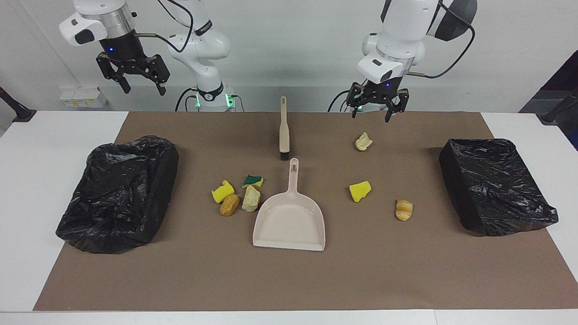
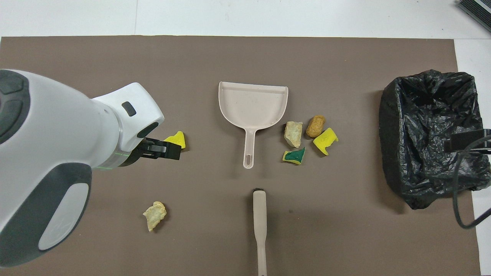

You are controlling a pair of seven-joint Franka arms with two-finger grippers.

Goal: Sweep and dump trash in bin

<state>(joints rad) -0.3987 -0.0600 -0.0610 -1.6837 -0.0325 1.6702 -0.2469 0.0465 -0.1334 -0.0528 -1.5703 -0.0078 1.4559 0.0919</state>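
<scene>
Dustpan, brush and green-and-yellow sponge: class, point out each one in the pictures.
dustpan (image 1: 290, 224), facing view, on the flat floor of its scoop.
brush (image 2: 259, 214), overhead view, on the wide part of its handle.
green-and-yellow sponge (image 2: 295, 155), overhead view, on its green top.

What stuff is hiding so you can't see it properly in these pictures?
- Overhead view: the left arm covers the striped bread lump and the bin at its end of the table. Both show only in the facing view.
- Overhead view: that arm also hides part of a yellow sponge piece.
- Overhead view: the bottom edge cuts off the end of the brush handle.
</scene>
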